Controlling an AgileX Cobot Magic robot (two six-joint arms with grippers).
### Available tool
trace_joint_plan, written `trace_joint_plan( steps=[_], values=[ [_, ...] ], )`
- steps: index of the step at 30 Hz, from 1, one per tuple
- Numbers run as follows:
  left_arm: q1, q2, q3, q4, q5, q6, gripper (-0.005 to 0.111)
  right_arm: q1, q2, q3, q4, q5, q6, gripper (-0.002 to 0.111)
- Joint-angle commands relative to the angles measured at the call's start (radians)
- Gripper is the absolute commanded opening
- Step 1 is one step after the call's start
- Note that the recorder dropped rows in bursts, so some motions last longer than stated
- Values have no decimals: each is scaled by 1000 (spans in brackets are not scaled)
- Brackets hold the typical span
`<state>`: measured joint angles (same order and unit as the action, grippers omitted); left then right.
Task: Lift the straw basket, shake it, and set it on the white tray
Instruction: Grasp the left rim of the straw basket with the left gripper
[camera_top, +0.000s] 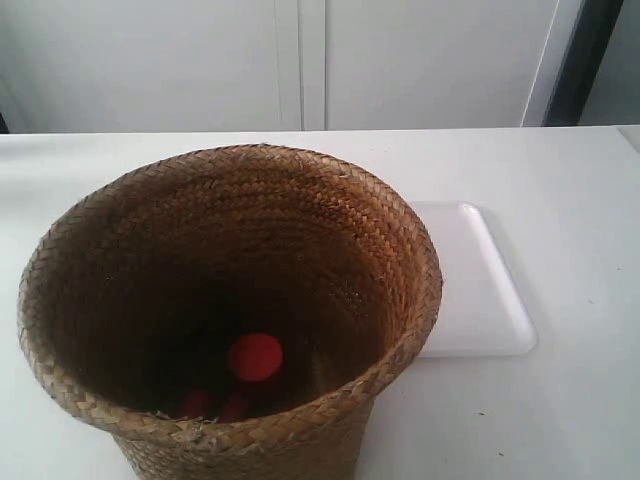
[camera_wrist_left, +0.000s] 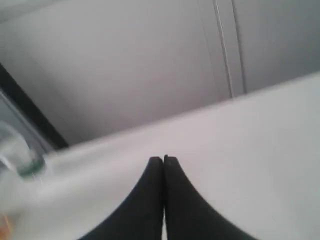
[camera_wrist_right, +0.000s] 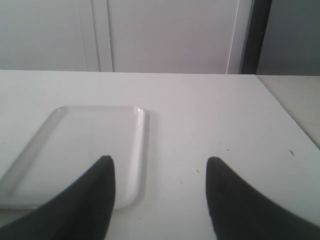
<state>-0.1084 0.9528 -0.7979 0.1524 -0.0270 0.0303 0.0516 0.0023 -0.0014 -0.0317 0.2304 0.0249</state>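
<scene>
1. White counter (camera_top: 570, 420), the widest surface in sight, runs back to pale cabinet panels (camera_top: 300, 60). A few dark specks mark it near the right arm.
2. Straw basket (camera_top: 385, 235): brown weave, braided rim, mouth open to the exterior camera. It fills that view's near left. Its base is cut off by the frame, so contact with the counter cannot be confirmed. It is not on the tray.
3. White tray (camera_top: 485, 290) lies flat on the counter just beside the basket, at the exterior view's right. The basket's rim hides the tray's left edge; touching or apart, cannot tell.
4. Right fingers (camera_wrist_right: 97, 190): spread apart, nothing between them, hanging over the counter by one corner of the tray.
5. Left fingers (camera_wrist_left: 159, 170): pressed tip to tip, gripping nothing, bare counter beyond. That view is blurred.
6. Round red shape (camera_top: 255, 357) sits low in the basket's dark interior.
7. Two smaller red shapes (camera_top: 195, 403) lie below the round one, half hidden by the near rim.
</scene>
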Motion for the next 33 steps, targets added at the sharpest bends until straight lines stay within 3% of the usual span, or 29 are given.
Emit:
trace_joint_plan(
  steps=[1, 2, 3, 5, 7, 15, 17, 22, 29, 31, 33],
  values=[
    [-80, 24, -153, -164, 668, -140, 15, -1, -2, 1, -3, -9, -2, 52],
    [-86, 24, -169, -259, 704, -99, 20, -1, -2, 1, -3, -11, -2, 52],
    [-94, 24, -196, -478, 764, 42, 31, -1, -2, 1, -3, -11, -2, 52],
    [-94, 31, -213, -717, 841, 261, 47, -1, -2, 1, -3, -11, -2, 52],
    [-94, 37, -222, -690, 888, 261, 59, -1, -2, 1, -3, -11, -2, 52],
    [-94, 163, -201, -669, 913, 232, 60, -1, -2, 1, -3, -9, -2, 52],
    [-94, 203, -201, -758, 908, 247, 52, -1, -2, 1, -3, -9, -2, 52],
    [-94, 248, -201, -915, 915, 422, 0, -1, -2, 1, -3, -11, -2, 52],
    [-94, 252, -199, -893, 887, 475, 0, -1, -2, 1, -18, -23, -12, 52],
    [-94, 252, -199, -893, 877, 485, 0, -1, -2, 1, 4, -130, 2, 52],
    [-94, 252, -199, -893, 858, 493, 0, -1, -2, 1, 183, -302, 195, 52]
  ],
)
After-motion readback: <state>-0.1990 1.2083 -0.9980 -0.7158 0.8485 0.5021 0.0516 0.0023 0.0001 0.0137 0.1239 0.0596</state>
